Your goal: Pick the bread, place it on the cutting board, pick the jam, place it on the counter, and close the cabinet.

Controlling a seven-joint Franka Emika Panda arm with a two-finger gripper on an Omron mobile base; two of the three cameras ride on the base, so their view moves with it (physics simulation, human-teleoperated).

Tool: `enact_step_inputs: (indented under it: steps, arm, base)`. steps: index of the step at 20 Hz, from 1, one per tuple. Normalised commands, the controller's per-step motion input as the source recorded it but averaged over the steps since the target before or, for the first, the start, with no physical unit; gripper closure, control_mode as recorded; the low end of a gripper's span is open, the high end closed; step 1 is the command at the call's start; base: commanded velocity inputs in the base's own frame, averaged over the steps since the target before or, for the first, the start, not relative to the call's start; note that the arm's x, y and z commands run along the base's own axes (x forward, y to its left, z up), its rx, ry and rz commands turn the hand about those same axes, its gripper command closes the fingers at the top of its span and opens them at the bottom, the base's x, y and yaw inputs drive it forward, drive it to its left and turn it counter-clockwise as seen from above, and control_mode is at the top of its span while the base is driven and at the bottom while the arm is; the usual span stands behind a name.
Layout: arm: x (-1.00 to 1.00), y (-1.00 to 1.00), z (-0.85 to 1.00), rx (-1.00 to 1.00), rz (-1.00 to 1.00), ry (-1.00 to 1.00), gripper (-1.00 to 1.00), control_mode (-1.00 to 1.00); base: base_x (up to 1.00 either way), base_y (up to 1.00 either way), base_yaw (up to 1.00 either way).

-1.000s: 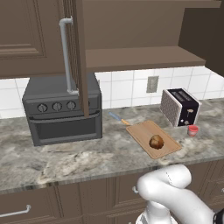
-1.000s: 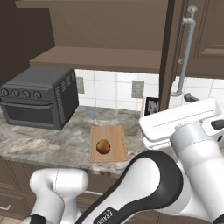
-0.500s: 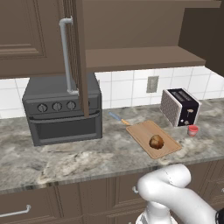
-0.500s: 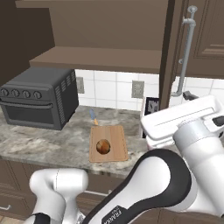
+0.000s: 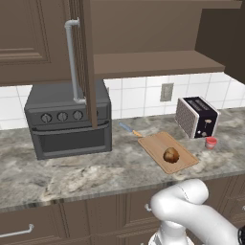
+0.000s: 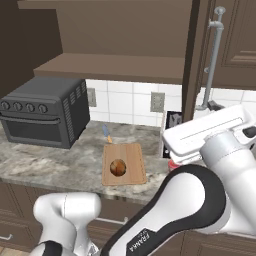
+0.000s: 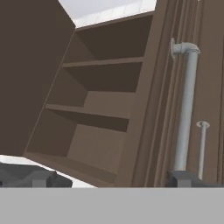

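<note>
Arm (image 6: 165, 220) (lower link): "FRANKA" lettering.

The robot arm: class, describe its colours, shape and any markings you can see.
The arm is glossy white, built of thick rounded tube-like segments with dark joints, and carries white FRANKA lettering on black. A flat white ribbed hand block sits at its end. The gripper has two small dark fingertips.

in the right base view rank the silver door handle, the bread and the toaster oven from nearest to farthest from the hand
1. Silver door handle: at the right, directly beside the hand.
2. Bread: lower centre, on the cutting board.
3. Toaster oven: far left on the counter.
</note>
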Motion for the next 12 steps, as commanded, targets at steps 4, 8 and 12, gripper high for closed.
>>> enact_step_inputs:
  steps: [4,8,12]
  arm:
    - [0.08,-0.02,0.0,0.0,0.06,0.0,-1.0,-1.0]
    - [0.04,-0.13,0.0,0.0,0.03,0.0,-1.0,-1.0]
    - [0.03,-0.17,0.0,0.0,0.01,0.0,-1.0,-1.0]
  base:
    - [0.0,0.0,0.0]
    - [0.0,0.0,0.0]
    - [0.0,0.0,0.0]
